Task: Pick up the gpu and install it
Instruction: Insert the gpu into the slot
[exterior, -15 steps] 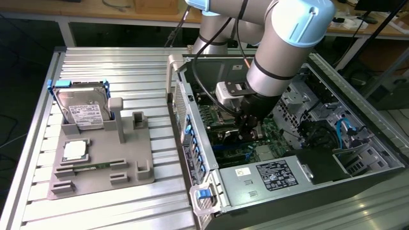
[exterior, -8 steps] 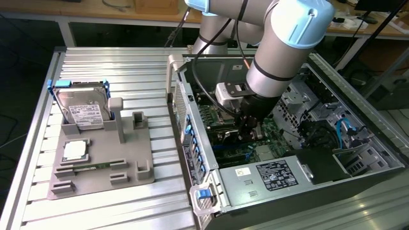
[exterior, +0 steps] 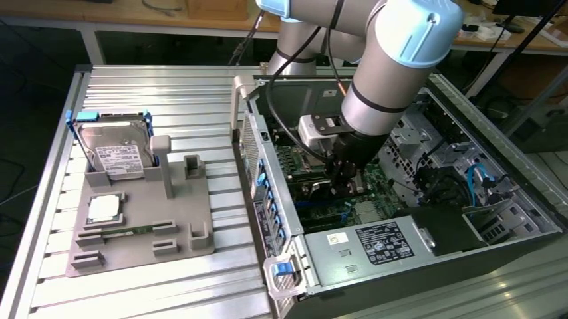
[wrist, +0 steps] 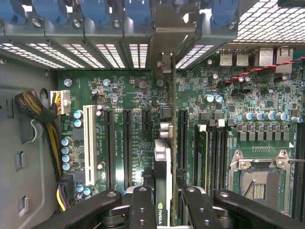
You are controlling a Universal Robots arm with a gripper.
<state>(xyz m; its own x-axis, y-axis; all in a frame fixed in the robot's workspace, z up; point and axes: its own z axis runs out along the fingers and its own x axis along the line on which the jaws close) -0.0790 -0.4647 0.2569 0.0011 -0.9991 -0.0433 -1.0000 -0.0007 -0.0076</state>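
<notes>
Your tool is closed on the gpu, its fingers pinching the card edge-on from both sides. The card stands upright inside the open computer case, low over the motherboard and lined up along the black expansion slots. On the counter beside the case, a hard drive leans in the grey holder.

Gpu card, edge-on, upright over mobo slots; prob. not yet seated.

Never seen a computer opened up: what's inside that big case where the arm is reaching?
Inside the computer case: a green motherboard with black slots, and the gripper holding the gpu edge-on. The arm hides part of the board.
</notes>
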